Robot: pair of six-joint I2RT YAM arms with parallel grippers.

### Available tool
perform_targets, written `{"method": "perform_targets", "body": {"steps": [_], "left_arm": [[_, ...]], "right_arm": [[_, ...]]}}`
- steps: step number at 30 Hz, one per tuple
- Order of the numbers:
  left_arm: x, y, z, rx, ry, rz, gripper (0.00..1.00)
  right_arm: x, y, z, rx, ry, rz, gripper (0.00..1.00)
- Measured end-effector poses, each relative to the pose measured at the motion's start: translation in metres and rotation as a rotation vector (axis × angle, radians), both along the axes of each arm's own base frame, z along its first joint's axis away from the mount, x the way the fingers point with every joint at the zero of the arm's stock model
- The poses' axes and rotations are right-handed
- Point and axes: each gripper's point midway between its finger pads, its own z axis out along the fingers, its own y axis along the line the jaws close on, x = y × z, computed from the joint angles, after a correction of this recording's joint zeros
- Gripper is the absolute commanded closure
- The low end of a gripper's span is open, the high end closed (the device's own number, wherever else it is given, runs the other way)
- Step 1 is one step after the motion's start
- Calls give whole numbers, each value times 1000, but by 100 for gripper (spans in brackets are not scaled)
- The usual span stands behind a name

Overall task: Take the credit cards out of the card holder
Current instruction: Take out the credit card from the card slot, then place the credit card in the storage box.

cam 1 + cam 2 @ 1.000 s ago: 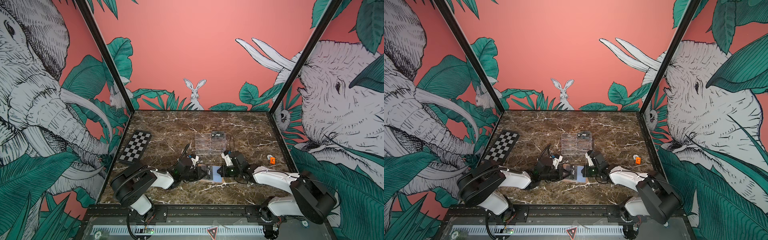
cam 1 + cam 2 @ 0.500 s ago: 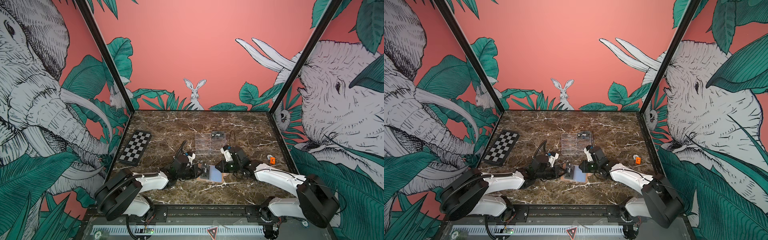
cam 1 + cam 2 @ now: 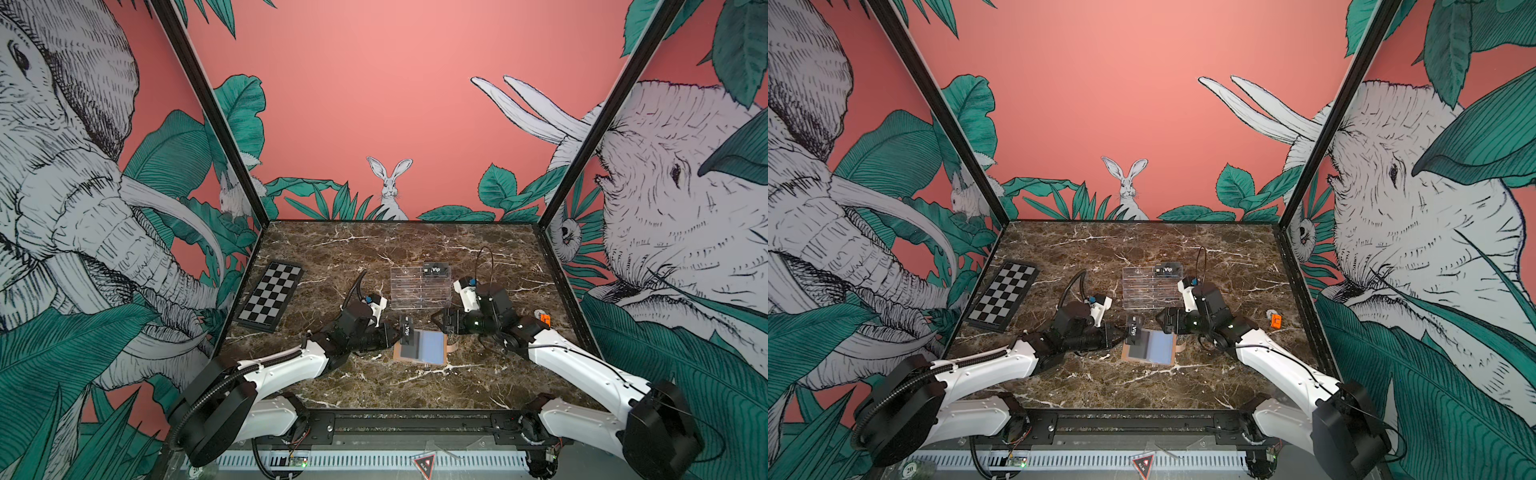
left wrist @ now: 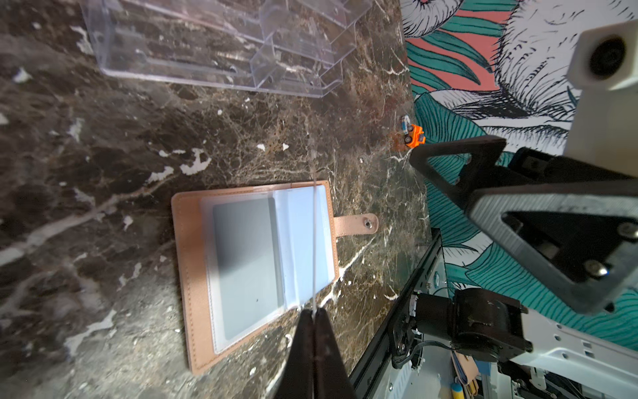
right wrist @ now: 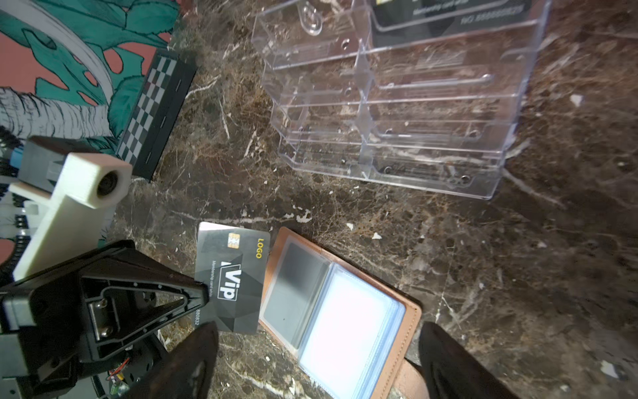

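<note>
The left end effector [image 4: 314, 316] is clamped shut on a thin black plastic card with white "Vip" lettering [image 5: 231, 279]. It pinches one long edge so the card stands on edge, clear of the sleeves, just beside the small tan leather-look card holder [image 4: 188, 262] on the side opposite its snap tab [image 4: 357, 224]. The card's long axis seems to run roughly along the holder's fold. The right end effector [image 3: 446, 326] hangs empty, jaws spread wide, near the holder's tab side. The holder lies open and flat on the brown marble desk [image 3: 374, 386]. A grey rectangle shows through one clear sleeve [image 4: 245, 262], possibly another card. Beyond the holder is a clear acrylic tiered stand [image 3: 419, 291] with a second black card [image 3: 435, 269] in its top tier. The left arm alone can carry this card on; the right is nearer for steadying the holder.
</note>
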Motion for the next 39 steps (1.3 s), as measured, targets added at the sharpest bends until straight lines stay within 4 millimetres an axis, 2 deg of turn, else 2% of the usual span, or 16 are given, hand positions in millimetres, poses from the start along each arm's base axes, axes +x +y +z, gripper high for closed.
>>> {"method": "perform_targets", "body": {"steps": [12, 19, 23, 31, 39], "left_arm": [[20, -10, 63, -108, -112, 23, 100], [30, -21, 98, -204, -146, 13, 100], [37, -30, 102, -230, -136, 5, 100], [44, -44, 99, -273, -102, -9, 100], [46, -52, 112, -343, -102, -20, 100]], "right_arm": [[13, -13, 11, 33, -22, -34, 2], [22, -18, 33, 85, -61, -48, 5], [29, -22, 44, 131, -74, -60, 6], [35, -23, 54, 199, -73, -67, 9], [44, -19, 57, 278, -74, -67, 14]]}}
